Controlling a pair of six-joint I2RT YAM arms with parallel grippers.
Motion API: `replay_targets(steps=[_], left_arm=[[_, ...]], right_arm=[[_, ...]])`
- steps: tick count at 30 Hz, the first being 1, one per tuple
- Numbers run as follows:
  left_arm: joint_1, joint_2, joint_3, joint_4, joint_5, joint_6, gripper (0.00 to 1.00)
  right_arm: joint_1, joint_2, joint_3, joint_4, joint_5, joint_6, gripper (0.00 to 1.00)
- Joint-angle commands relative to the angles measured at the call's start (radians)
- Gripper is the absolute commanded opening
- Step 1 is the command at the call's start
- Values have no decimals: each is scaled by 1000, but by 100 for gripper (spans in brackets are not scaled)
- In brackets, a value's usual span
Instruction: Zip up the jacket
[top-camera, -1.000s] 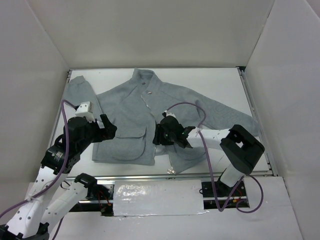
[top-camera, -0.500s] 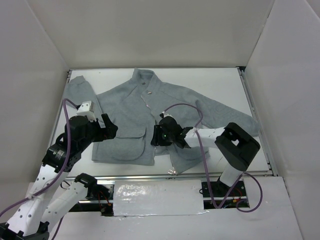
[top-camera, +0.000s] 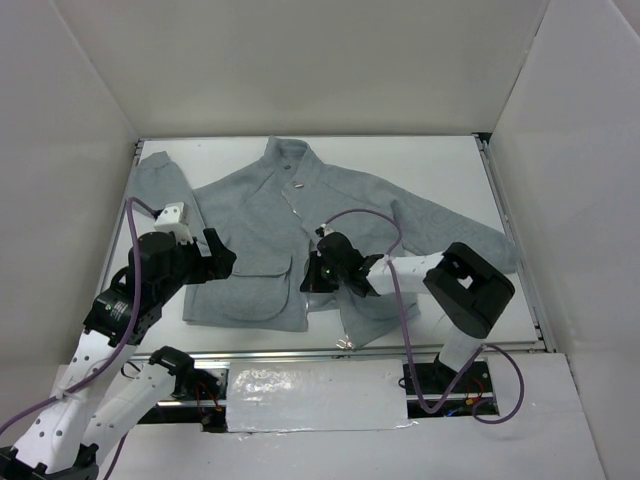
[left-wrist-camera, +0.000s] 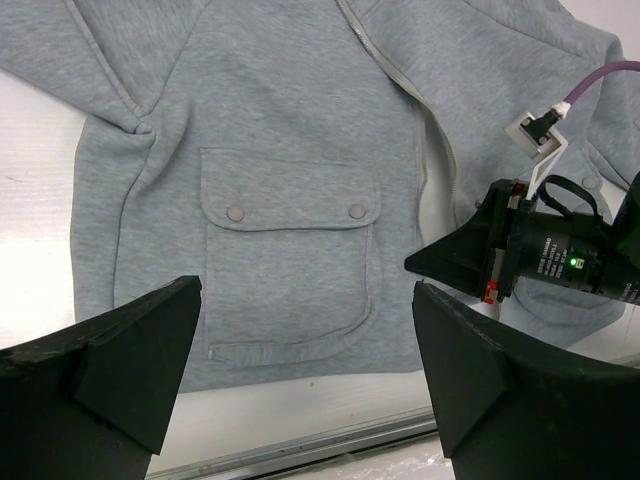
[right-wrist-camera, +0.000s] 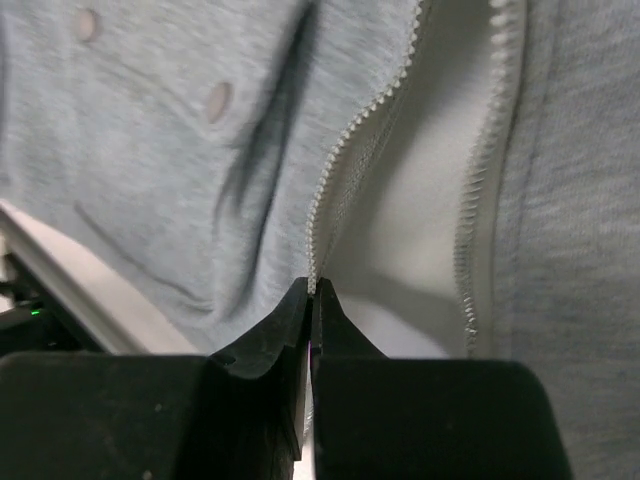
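The light-grey jacket (top-camera: 260, 215) lies flat on the white table, collar at the far side, its lower front parted. My right gripper (top-camera: 308, 280) is low over the gap and is shut on the pale zipper edge (right-wrist-camera: 350, 150) of the panel with the flap pocket (left-wrist-camera: 290, 260); the toothed tape runs straight into the pinched fingertips (right-wrist-camera: 313, 290). The other zipper row (right-wrist-camera: 485, 130) lies free to the right. My left gripper (left-wrist-camera: 305, 300) hovers open above that pocket near the hem, holding nothing. The right gripper (left-wrist-camera: 430, 265) shows there as a black wedge beside the zipper.
A metal rail (top-camera: 300, 352) runs along the table's near edge just below the hem. White walls enclose the table on three sides. A purple cable (top-camera: 370, 212) arcs over the jacket's right half. One sleeve (top-camera: 160, 180) reaches the far left corner.
My right gripper has shifted slightly left and closed its jaws onto the zipper edge. The left arm has hardly moved and stays open.
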Motion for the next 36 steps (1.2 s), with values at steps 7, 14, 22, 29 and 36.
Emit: replay_targets(steps=[7,14,22,29,36], left_arm=[[-4,-24,-23,115,285,4,98],[-15,-148,-295,403,640,-199,96],[-58,-265,-494,551,720,-312,86],[-79,-351,-606,575,701,-400,84],[-88,-347,-607,471,622,-369,76]], right_arm=[[-9,-269,-83,208,-163,127,0],[-9,-305,-96,345,-292,204,0],[14,-306,-108,413,-324,272,0],[86,-268,-107,410,-238,304,0],[109,-259,-93,391,-180,307,0]])
